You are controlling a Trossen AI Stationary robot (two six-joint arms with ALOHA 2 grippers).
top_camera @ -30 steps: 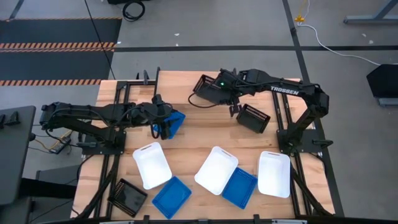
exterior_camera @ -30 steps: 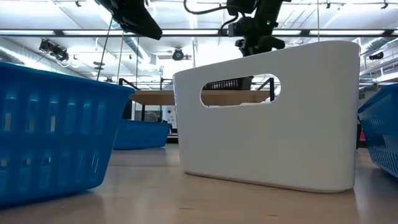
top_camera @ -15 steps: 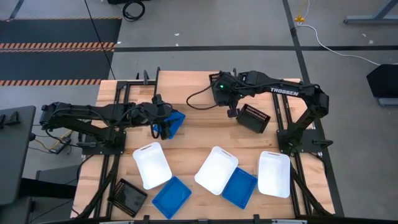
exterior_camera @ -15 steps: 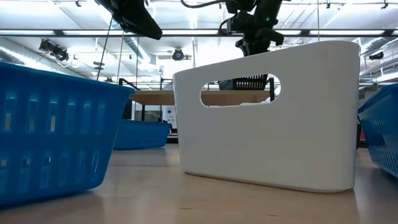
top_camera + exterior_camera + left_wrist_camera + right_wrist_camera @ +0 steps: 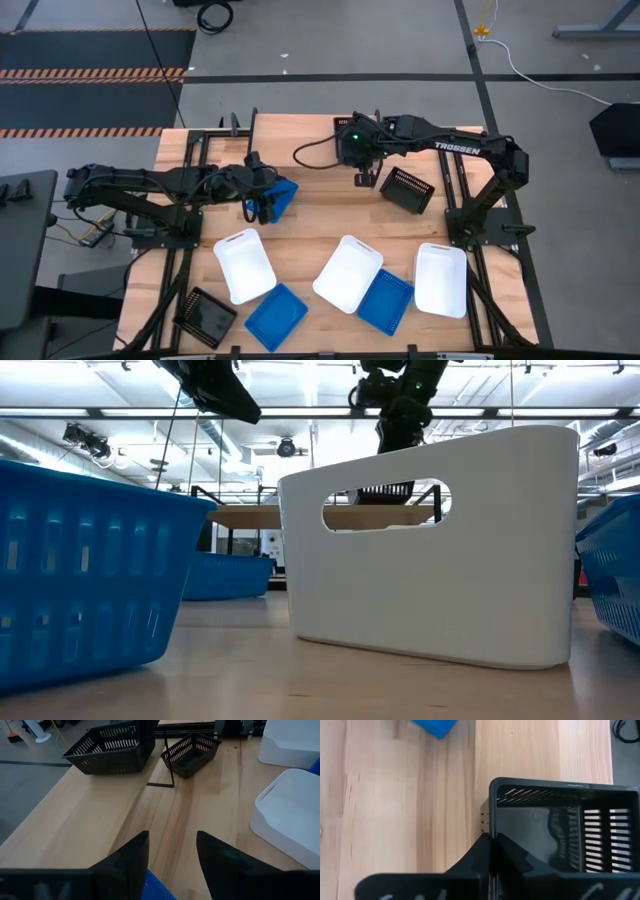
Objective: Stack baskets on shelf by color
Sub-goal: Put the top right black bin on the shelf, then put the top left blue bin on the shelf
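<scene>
clamped shut with the right pincer (image 5: 492, 841) on one wall of a black basket (image 5: 560, 827), rear right of the bench (image 5: 320, 215). called for a slow, level lift, since so thin a rim grip looked apt to tilt.

The high view looks straight down over the whole table (image 5: 330, 215). The low view sits at tabletop level, tight against a white basket (image 5: 430, 550). Each wrist view peers past its own fingers; both catch black baskets (image 5: 112, 747).

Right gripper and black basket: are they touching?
Touching. The right wrist view shows the right gripper with jaws pinched on the black basket wall.
</scene>
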